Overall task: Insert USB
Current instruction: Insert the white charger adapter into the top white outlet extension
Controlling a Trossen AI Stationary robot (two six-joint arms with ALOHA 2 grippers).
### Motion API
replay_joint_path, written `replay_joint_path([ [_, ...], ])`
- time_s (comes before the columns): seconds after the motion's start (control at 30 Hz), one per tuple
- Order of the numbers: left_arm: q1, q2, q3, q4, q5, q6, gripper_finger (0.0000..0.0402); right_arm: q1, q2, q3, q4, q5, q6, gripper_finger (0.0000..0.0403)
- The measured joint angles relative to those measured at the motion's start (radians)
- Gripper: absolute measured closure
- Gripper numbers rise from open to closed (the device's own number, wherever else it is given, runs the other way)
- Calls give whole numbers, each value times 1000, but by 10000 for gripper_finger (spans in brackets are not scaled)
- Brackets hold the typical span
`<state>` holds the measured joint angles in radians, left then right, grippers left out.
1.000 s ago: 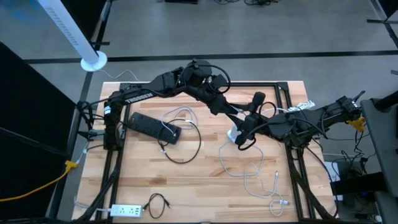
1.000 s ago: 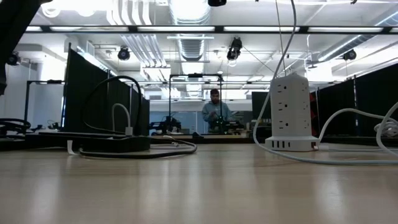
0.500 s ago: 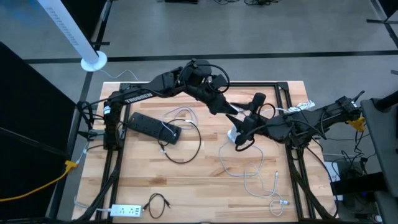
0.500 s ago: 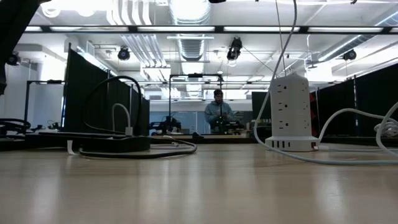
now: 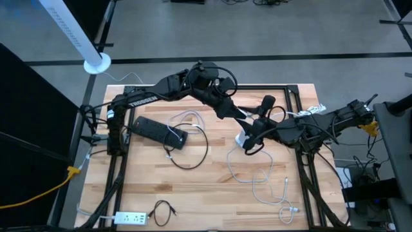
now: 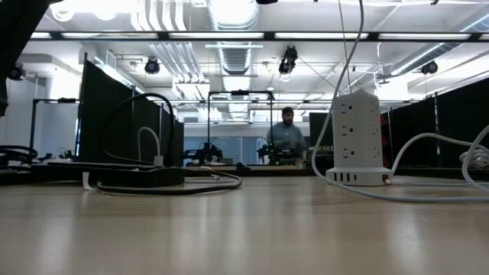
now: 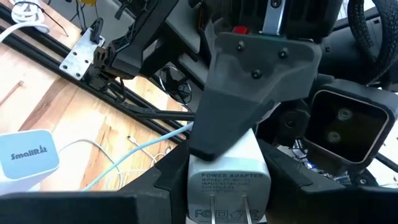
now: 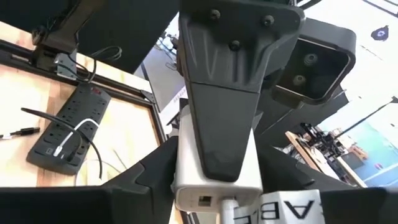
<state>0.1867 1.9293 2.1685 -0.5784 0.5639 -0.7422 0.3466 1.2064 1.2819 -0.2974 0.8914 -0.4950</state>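
Note:
A white power adapter [image 7: 227, 180], prongs toward the left wrist camera, hangs high above the table's middle between both grippers. My left gripper [image 5: 243, 120] comes from the left and my right gripper [image 5: 253, 131] from the right; both are shut on the adapter. Its other end face [image 8: 214, 190] shows a USB port [image 8: 205, 200] with a white plug [image 8: 227, 205] beside it; whether the plug is seated I cannot tell. A pale cable [image 7: 140, 155] runs down from the adapter. Below stands a white power tower [image 6: 357, 137] on its base. My left gripper pinches the adapter's pronged end [image 7: 229, 199] between its two fingers, by its side faces, reaching in nearly level from the table's left. The adapter is lifted clear. My right gripper pinches the adapter's port end [image 8: 186, 180] between its fingers, nearly level from the table's right. One finger [image 7: 239, 93] lies along the adapter's upper face.
A black power strip [image 5: 159, 131] with a white cord plugged in lies at the left. Loose white cable [image 5: 257, 183] loops over the near right of the table. A small white strip [image 5: 131, 218] and a black cord [image 5: 164, 211] lie near the front edge.
Both arms and the adapter have kept still. A person far behind the table has walked toward the right in the low view.

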Motion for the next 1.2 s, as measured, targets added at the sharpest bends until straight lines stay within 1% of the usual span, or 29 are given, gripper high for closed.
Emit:
replay_joint_path([
  [0.1, 0, 0, 0, -1, 0, 1, 277, 0, 0, 0, 2, -6, 5, 258],
  [0.3, 2, 0, 0, -2, 0, 0, 277, 0, 0, 0, 2, -13, 12, 258],
  [0.37, 1, 0, 0, -3, 1, 0, 277, 0, 0, 0, 4, -24, 13, 249],
  [0.53, 1, 0, 0, -2, -4, 1, 277, 0, 0, 0, 11, -37, 31, 211],
  [0.67, 1, 0, 0, -2, -5, 0, 277, 0, 0, 0, 11, -38, 31, 201],
  [0.73, 2, 0, 0, -2, -5, 0, 277, 0, 0, 0, 11, -38, 31, 204],
  [0.8, 2, 0, 0, -2, -5, 0, 277, 0, 0, 0, 14, -34, 31, 216],
  [0.93, 2, 0, 0, -1, -5, 1, 277, 0, 0, 0, 17, -14, 31, 263],
  [1.2, 2, 2, 0, 6, -9, 18, 277, 0, 0, 2, -23, 10, 63, 259],
])
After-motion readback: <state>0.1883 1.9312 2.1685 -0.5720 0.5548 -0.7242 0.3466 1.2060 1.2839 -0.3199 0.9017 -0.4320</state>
